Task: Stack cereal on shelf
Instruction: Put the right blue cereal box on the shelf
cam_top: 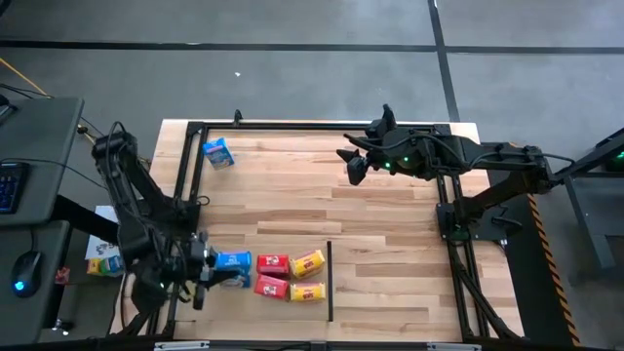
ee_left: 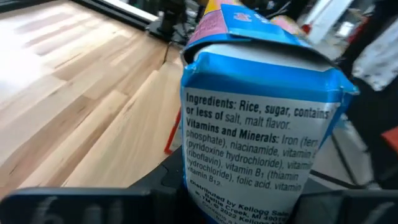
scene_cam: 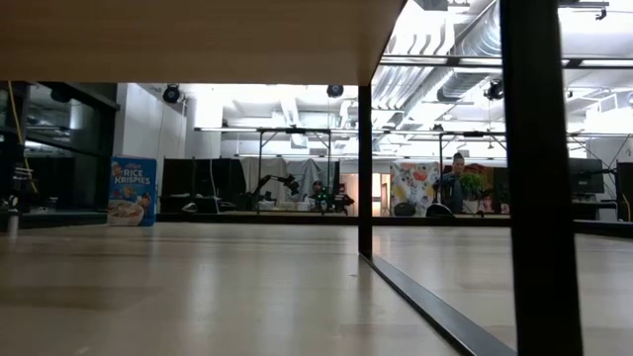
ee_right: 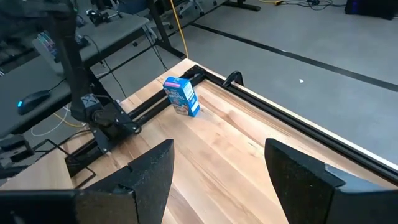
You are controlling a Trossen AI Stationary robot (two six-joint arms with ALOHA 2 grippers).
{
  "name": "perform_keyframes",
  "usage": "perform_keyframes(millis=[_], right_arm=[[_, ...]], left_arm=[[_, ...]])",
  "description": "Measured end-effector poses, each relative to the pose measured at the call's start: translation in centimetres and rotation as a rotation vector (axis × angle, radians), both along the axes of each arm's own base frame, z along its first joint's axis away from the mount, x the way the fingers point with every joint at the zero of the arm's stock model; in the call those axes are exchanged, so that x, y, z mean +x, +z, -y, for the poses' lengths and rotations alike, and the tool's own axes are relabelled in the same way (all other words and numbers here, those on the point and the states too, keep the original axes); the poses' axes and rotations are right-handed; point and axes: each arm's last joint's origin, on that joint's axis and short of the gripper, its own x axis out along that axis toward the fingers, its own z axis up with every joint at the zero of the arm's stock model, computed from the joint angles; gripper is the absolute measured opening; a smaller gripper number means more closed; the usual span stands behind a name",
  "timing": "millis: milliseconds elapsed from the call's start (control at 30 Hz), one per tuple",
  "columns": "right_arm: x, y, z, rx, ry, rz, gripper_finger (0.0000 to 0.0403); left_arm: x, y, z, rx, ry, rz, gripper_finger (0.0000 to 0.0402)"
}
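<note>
My left gripper (cam_top: 216, 269) is at the table's near left, shut on a blue cereal carton (cam_top: 233, 261). That carton fills the left wrist view (ee_left: 261, 124), its ingredients panel toward the camera. Just right of it, two red cartons (cam_top: 272, 263) (cam_top: 271, 287) and two yellow cartons (cam_top: 307, 262) (cam_top: 307, 291) lie on a raised wooden shelf. A second blue carton (cam_top: 218, 152) stands upright at the far left; it also shows in the low view (scene_cam: 132, 191) and the right wrist view (ee_right: 181, 95). My right gripper (cam_top: 355, 174) hangs open and empty over the far middle. My left gripper comes at the blue carton level, from the table's left, and has the carton's left end (ee_left: 249, 196) between its two fingers. The carton itself hides the place of contact in the wrist view. The carton is clear of the table.
A black shelf frame (cam_top: 185, 195) runs along the table's left, far and right edges. A black bar (cam_top: 331, 283) lies just right of the yellow cartons. In the low view a wooden shelf board (scene_cam: 198, 40) and black posts (scene_cam: 364, 168) show. Bare wood spreads across the table's middle and right.
</note>
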Motion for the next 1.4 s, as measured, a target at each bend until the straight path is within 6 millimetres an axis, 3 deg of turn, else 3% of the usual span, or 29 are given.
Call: perform_keyframes(millis=[200, 433, 800, 1100, 1400], right_arm=[[-0.1, -0.2, 0.0, 0.001, 0.015, -0.026, 0.0243], [-0.1, -0.2, 0.0, 0.002, 0.020, -0.030, 0.0243], [-0.1, -0.2, -0.1, -0.001, 0.032, -0.034, 0.0243], [-0.1, -0.3, -0.1, -0.001, 0.034, -0.035, 0.0243], [-0.1, -0.3, -0.1, -0.010, 0.039, -0.040, 0.0243]], left_arm=[[0.7, -2.0, 1.4, 0.033, 0.051, -0.013, 0.0097], [1.1, -2.8, 1.8, 0.100, 0.063, -0.014, 0.0103], [1.1, -2.9, 2.0, 0.229, -0.027, -0.061, 0.0133], [1.0, -2.9, 1.9, 0.200, -0.083, -0.107, 0.0165], [0.4, -1.2, 0.8, 0.138, -0.133, -0.101, 0.0214]])
